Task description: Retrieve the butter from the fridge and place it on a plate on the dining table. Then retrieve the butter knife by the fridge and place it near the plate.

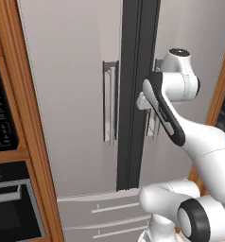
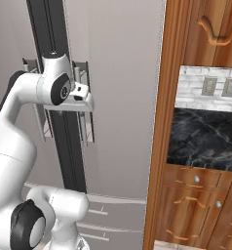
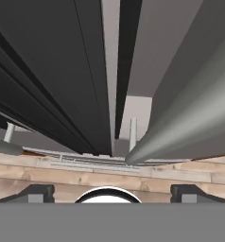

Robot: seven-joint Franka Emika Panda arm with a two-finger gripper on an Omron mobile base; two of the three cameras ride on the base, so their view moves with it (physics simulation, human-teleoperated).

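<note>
While the fridge (image 1: 72, 94) stands shut, with the butter presumably behind its doors and out of sight, my gripper (image 2: 84, 97) sits at the right-hand door's bar handle (image 2: 80, 105), jaws spread wide and holding nothing. In the hand view the handle (image 3: 180, 127) runs lengthwise away from me, lying toward the right fingertip (image 3: 192, 193) rather than centred in the gap. Its long axis is vertical; I judge that the jaws must straddle it crosswise before any pull.
</note>
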